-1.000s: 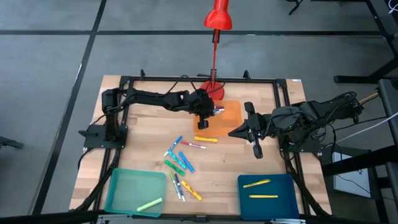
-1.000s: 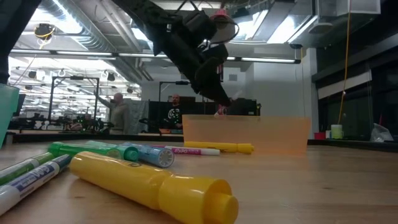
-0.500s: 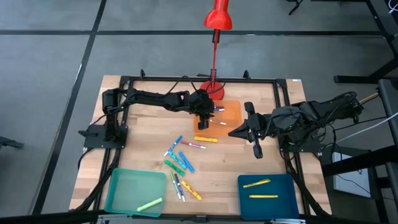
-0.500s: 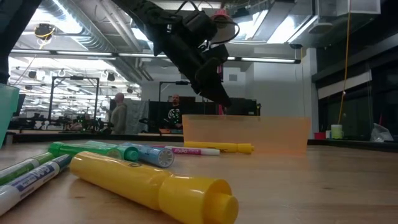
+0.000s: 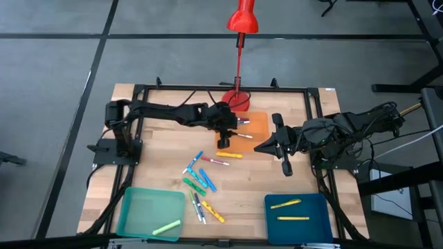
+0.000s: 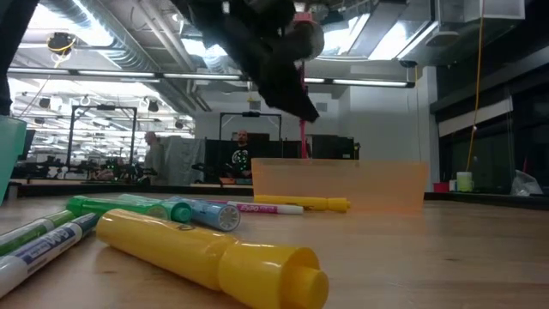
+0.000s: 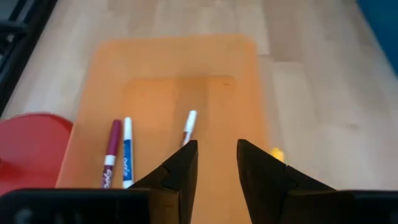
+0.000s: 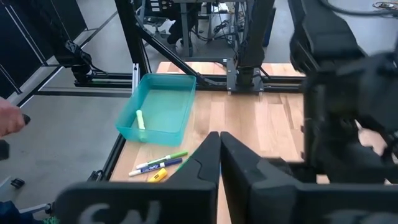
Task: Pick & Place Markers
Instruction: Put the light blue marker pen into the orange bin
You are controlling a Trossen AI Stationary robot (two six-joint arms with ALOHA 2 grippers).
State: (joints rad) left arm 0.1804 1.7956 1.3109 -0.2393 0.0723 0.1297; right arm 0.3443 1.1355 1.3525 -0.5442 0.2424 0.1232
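My left gripper (image 5: 227, 135) hangs open above the near left part of the orange tray (image 5: 255, 126) and holds nothing. In the left wrist view, three markers lie flat on the tray floor ahead of my left gripper (image 7: 216, 158): a red-capped white one (image 7: 188, 126), a blue one (image 7: 127, 149) and a dark red one (image 7: 111, 152). Several more markers (image 5: 199, 181) lie loose on the wooden table, with a yellow one (image 5: 230, 155) and a pink one (image 5: 214, 161) near the tray. My right gripper (image 5: 284, 156) waits shut, raised to the right of the tray.
A teal tray (image 5: 138, 207) at the near left holds a light green marker (image 5: 166, 227). A blue tray (image 5: 315, 207) at the near right holds two yellow markers (image 5: 285, 204). A red lamp stand (image 5: 237, 97) rises just behind the orange tray. A black frame runs along the table's edges.
My left gripper has let go of a marker, which now lies in the orange tray. It has since risen and moved a little toward the table's near edge.
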